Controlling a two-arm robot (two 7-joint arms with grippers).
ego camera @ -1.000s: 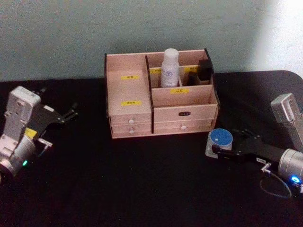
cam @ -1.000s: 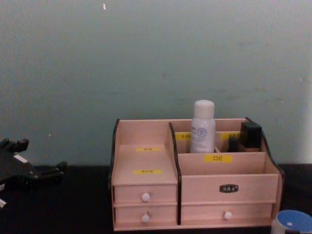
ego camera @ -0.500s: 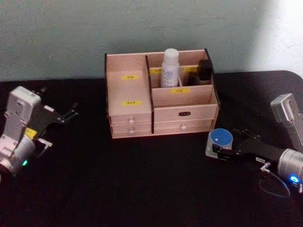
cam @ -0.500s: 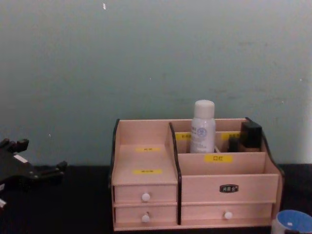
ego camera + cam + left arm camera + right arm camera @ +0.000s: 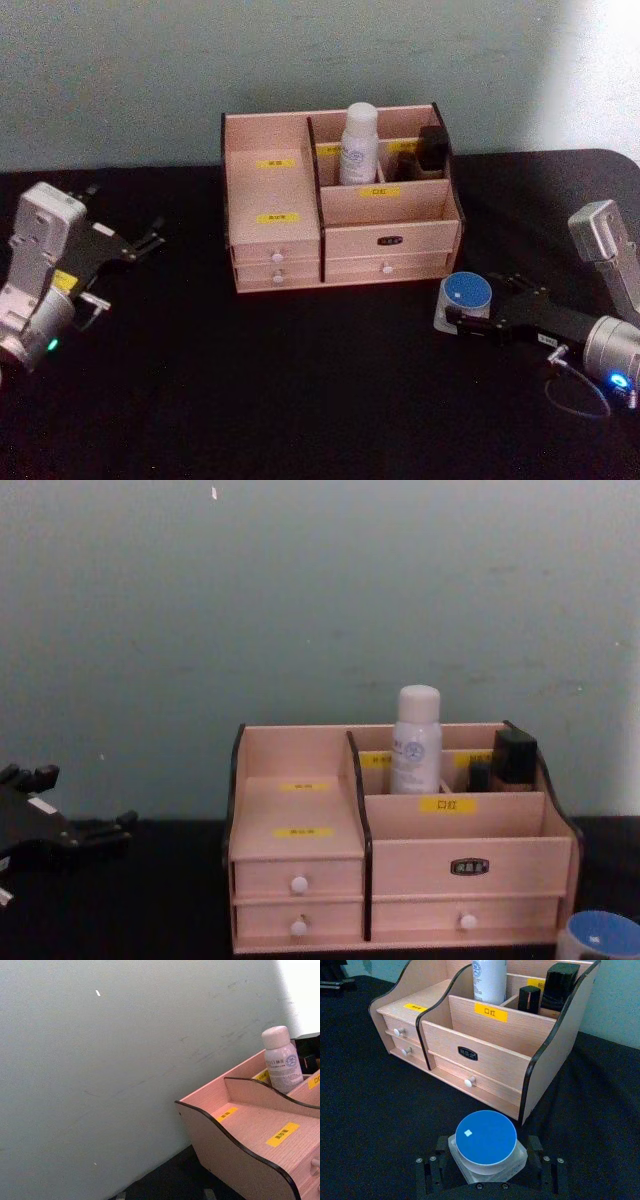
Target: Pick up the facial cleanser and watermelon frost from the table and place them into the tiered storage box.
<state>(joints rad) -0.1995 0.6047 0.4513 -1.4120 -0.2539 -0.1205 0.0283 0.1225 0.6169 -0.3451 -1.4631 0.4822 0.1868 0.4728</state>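
Right gripper [image 5: 487, 1159] low over black table [image 5: 300, 380], at 4 o'clock from storage box [image 5: 385, 240], near its front corner. My fingers [image 5: 536, 1156] spread wide, one on each side of blue-lidded jar [image 5: 486, 1137], close to its pale base. Jar upright on table. White bottle [image 5: 359, 146] upright in box's rear compartment, dark containers [image 5: 432, 150] at its 3 o'clock. Left gripper [image 5: 152, 238] at 9 o'clock from box, well apart, fingers parted, holding nothing.
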